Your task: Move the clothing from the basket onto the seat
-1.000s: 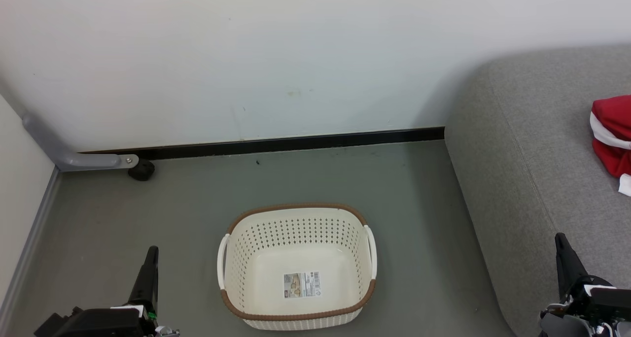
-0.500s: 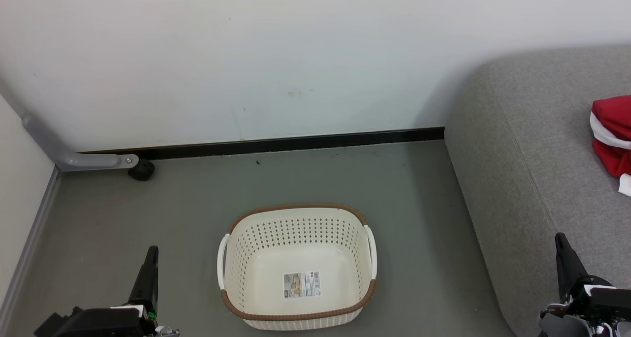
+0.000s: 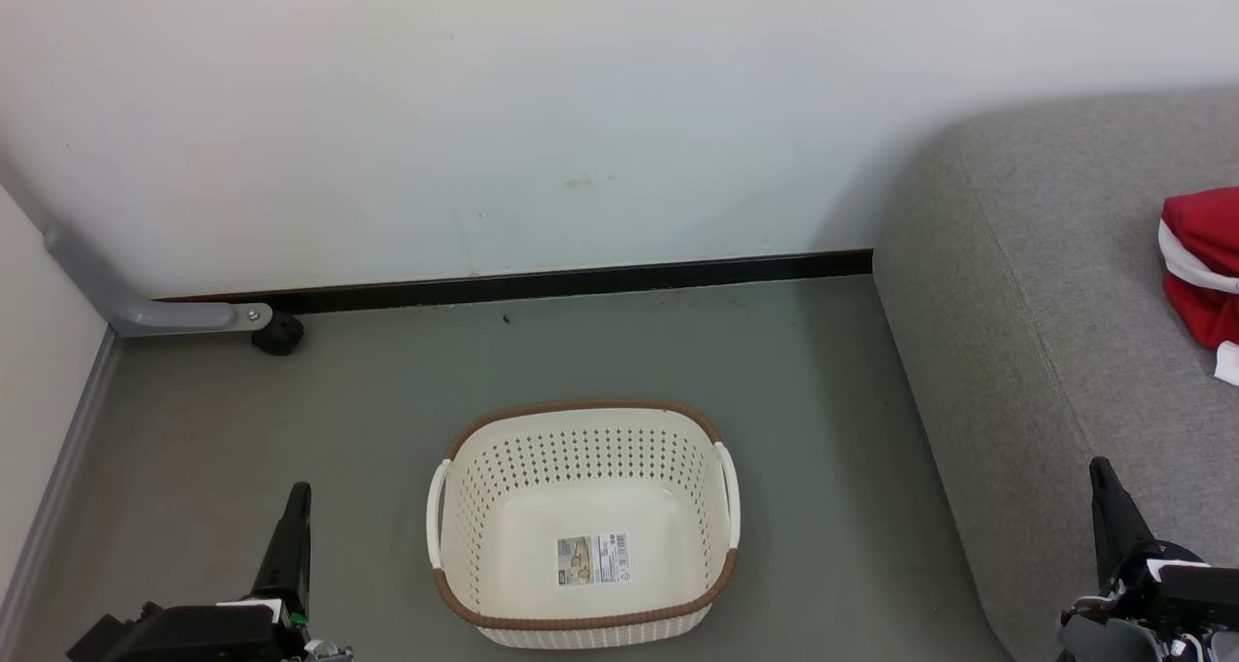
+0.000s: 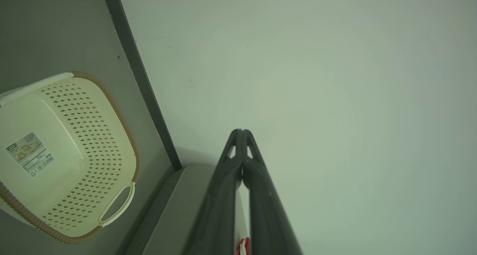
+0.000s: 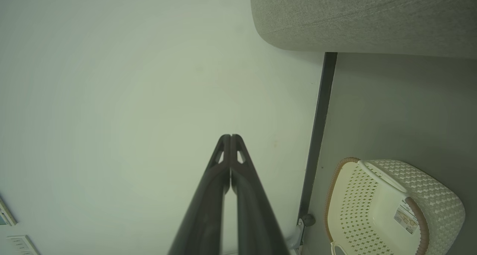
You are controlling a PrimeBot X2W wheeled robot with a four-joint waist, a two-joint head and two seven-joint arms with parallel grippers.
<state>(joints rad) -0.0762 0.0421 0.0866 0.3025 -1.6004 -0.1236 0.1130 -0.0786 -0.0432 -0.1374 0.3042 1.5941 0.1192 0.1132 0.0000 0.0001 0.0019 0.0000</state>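
Red clothing (image 3: 1200,260), seemingly bunched, lies on the seat (image 3: 1045,352) beyond the right pincer (image 3: 1101,472), pressed together.

The grey floor (image 3: 368,420) carries the cream basket (image 3: 503,488), upright near the middle, and a small black castor (image 3: 279,334) at the far left by the wall. On the right, the grey seat (image 3: 1045,285) bears red clothing (image 3: 1200,246).

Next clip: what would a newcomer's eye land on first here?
The cream basket sits on the grey floor at the centre of the head view, holding nothing but a label sticker on its bottom. Red clothing with white trim lies on the grey seat at the right edge. The left gripper and the right gripper rest shut at the lower corners.
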